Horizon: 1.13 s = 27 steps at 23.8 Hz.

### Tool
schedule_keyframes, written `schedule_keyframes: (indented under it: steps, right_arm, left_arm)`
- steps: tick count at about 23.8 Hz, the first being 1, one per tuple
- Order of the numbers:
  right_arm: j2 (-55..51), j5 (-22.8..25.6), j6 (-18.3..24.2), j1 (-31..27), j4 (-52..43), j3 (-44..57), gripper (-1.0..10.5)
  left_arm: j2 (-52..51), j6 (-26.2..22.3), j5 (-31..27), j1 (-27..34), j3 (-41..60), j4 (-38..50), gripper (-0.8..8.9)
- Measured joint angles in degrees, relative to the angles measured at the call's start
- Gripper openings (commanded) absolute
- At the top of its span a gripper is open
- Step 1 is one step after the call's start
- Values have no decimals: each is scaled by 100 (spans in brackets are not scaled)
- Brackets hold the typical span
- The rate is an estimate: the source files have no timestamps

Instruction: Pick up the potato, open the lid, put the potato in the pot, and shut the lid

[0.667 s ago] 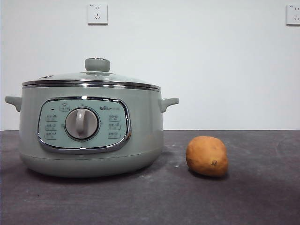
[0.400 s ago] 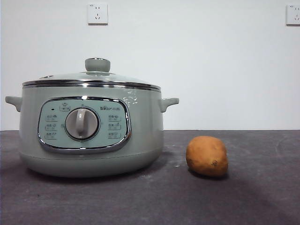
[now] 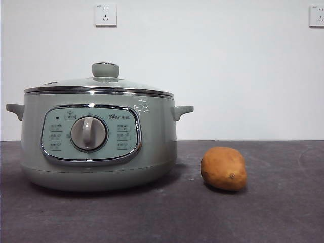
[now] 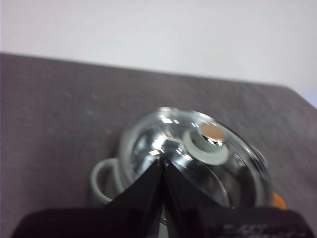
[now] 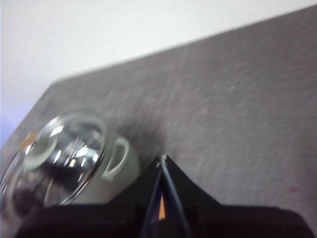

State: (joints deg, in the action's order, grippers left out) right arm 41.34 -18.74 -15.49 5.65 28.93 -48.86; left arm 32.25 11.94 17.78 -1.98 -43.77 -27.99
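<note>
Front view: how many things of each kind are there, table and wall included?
Pot: 1
Lid: 1
Potato: 1
Wall sockets: 2
Table: 1
Wall: 1
Total: 7

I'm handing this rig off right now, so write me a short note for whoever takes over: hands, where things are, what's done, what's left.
Left hand: shut, empty, held up short of the pot, not touching the lid.
Right hand: shut, empty, above the table beside the pot's handle.
Potato: lying on the table beside the pot, apart from it, untouched.
Lid: seated on the pot, knob up.
Done: nothing yet; neither arm shows in the front view.
Left: pick up the potato, lift the lid, put the potato in the pot, close the lid.
</note>
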Motion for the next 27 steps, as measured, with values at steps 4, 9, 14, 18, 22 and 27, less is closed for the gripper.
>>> schedule_keyframes:
  steps: [4, 9, 14, 18, 22, 27]
  right_arm:
    - [643, -691, 463, 2, 302, -356, 11]
    - [1099, -1051, 651, 39, 363, -365, 421]
    - [1375, -1058, 643, 269, 393, -365, 529]
    - [1753, -216, 468, 1036, 402, -374, 533]
    - [2474, 643, 98, 1875, 313, -376, 532]
    - [3661, 1211, -229, 2356, 63, -376, 532]
  left_arm:
    - [756, -63, 739, 0, -398, -125, 0]
    - [1458, -83, 1714, 0, -573, -133, 215]
    - [1650, -83, 1812, -85, -584, 26, 329]
    - [1672, -81, 1725, -229, -758, 365, 329]
    - [1727, -81, 1519, -391, -1152, 374, 328]
    - [1746, -81, 1392, -527, -1353, 391, 315]
